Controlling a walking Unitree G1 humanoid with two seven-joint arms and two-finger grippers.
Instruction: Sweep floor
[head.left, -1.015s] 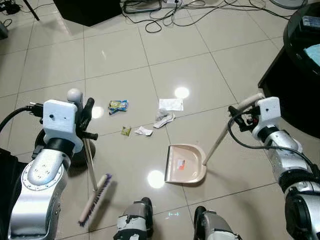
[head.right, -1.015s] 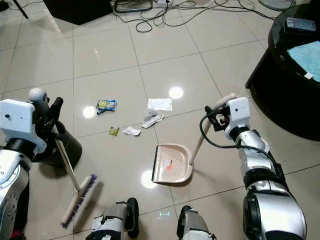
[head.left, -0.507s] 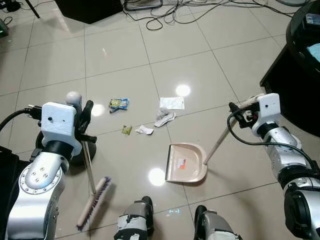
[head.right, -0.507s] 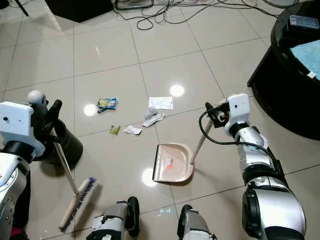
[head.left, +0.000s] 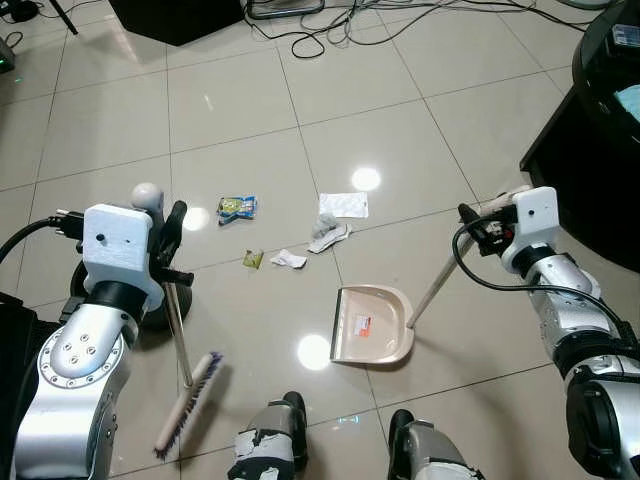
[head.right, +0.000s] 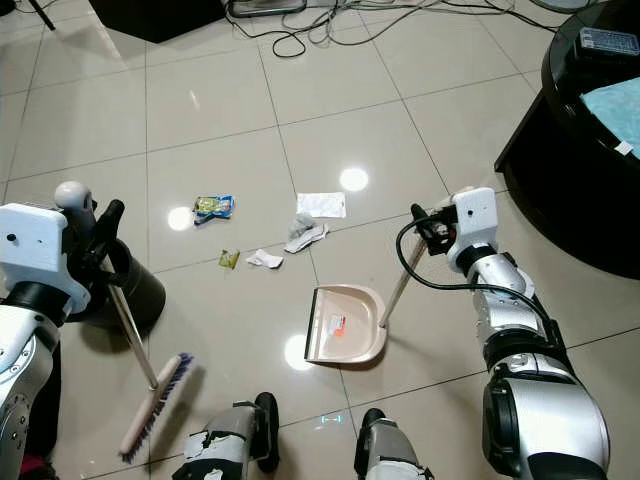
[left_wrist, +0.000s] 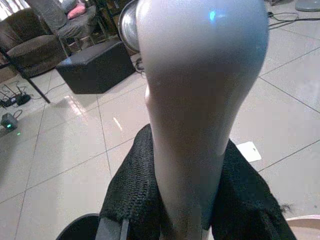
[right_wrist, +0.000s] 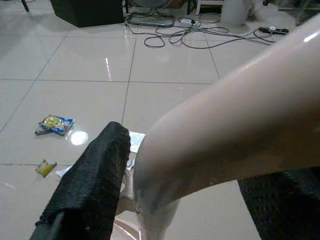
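The left end effector is clamped on the broom just under its rounded grey top; the left wrist view shows both black fingers pressed against that handle, a contact the head views leave unclear. The broom slants down to its brush head on the tile floor, at about 7 o'clock in the scene. The right end effector grips the cream handle of the dustpan — the right wrist view shows a black finger against the handle, with the litter beyond. The pan sits flat on the floor near 5 o'clock, its mouth facing the litter; inside it is one small reddish sticker.

The litter lies near the scene's centre: a yellow-green wrapper, a white paper, a crumpled tissue, a small green scrap and a white scrap. A dark bin stands just behind the left arm — clearer in the right eye view. Cables trail at 12 o'clock.
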